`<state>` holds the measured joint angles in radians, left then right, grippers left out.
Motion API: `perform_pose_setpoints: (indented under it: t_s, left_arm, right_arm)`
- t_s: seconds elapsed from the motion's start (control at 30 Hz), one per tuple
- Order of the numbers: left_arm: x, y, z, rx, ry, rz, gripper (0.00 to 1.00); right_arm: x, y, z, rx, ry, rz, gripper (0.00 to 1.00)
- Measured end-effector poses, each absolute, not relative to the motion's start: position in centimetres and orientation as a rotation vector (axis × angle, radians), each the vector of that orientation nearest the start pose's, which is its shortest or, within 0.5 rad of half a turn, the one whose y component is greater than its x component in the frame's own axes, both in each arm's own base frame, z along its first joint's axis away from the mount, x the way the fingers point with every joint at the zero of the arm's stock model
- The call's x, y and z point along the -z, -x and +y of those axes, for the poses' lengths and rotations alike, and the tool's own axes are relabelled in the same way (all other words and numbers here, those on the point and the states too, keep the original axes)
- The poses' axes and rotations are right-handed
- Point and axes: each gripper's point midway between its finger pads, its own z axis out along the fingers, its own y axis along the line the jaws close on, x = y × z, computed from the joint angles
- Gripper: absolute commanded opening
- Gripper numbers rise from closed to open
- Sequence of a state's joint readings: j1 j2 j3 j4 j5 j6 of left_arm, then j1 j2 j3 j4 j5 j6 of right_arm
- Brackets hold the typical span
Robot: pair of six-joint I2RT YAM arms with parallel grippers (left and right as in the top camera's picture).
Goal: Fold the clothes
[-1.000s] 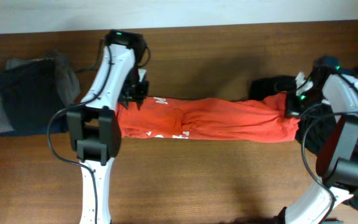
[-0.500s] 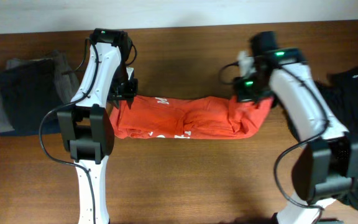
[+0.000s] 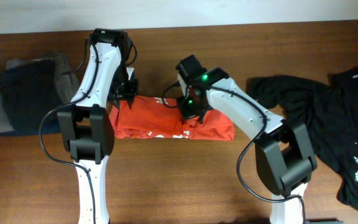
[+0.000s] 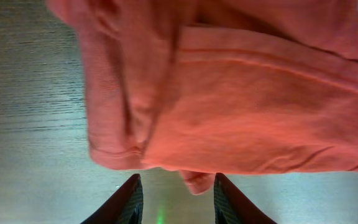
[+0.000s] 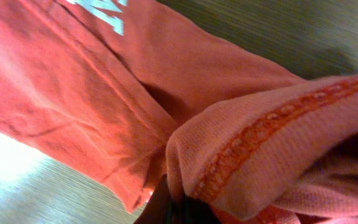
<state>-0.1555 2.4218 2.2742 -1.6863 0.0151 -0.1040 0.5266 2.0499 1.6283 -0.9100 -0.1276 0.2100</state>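
With right gripper [image 3: 191, 111], pinching a hem of the orange-red T-shirt [image 3: 148, 126], doubled over its middle on the wooden table [image 3: 185, 180]. With left gripper [image 4: 176, 190] spread open, at the T-shirt's left edge. Far right, crumpled black shirt [image 3: 328, 118]

The table [image 3: 185, 180] is lying open in front; an orange T-shirt [image 3: 148, 121] is filling the middle, folded dark clothes [image 3: 27, 93] the left, a black shirt [image 3: 328, 118] the right.
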Motion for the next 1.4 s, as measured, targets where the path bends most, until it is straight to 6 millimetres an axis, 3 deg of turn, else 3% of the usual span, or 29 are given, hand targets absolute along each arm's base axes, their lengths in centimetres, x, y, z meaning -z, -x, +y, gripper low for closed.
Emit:
perform_pose_setpoints:
  t_s: [0.3,0.53,0.8,0.93,1.17,1.33,1.4]
  left_arm:
    - [-7.4,-40.0,-6.7,-0.011,-0.093,3.405,0.38]
    - [-7.3,-40.0,-6.8,-0.007,-0.093,3.405,0.38]
    - [-7.4,-40.0,-6.8,-0.007,-0.093,3.405,0.38]
    - [-7.4,-40.0,-6.8,-0.007,-0.093,3.405,0.38]
    - [-7.4,-40.0,-6.8,-0.006,-0.093,3.406,0.38]
    - [-7.4,-40.0,-6.8,-0.006,-0.093,3.405,0.38]
    - [-7.4,-40.0,-6.8,-0.006,-0.093,3.405,0.38]
  right_arm:
    - [-7.0,-38.5,26.2,-0.376,0.482,2.858,0.23]
    - [-10.5,-38.3,27.2,-0.444,0.526,2.856,0.31]
    - [-12.8,-37.5,22.4,-0.104,0.398,2.930,0.31]
    - [-12.1,-37.7,20.9,0.019,0.325,2.931,0.38]
    - [-10.3,-38.5,17.8,0.228,0.190,2.897,0.40]
    - [-10.4,-39.6,15.8,0.250,0.105,2.893,0.38]
    - [-10.3,-39.8,15.3,0.238,0.079,2.901,0.30]
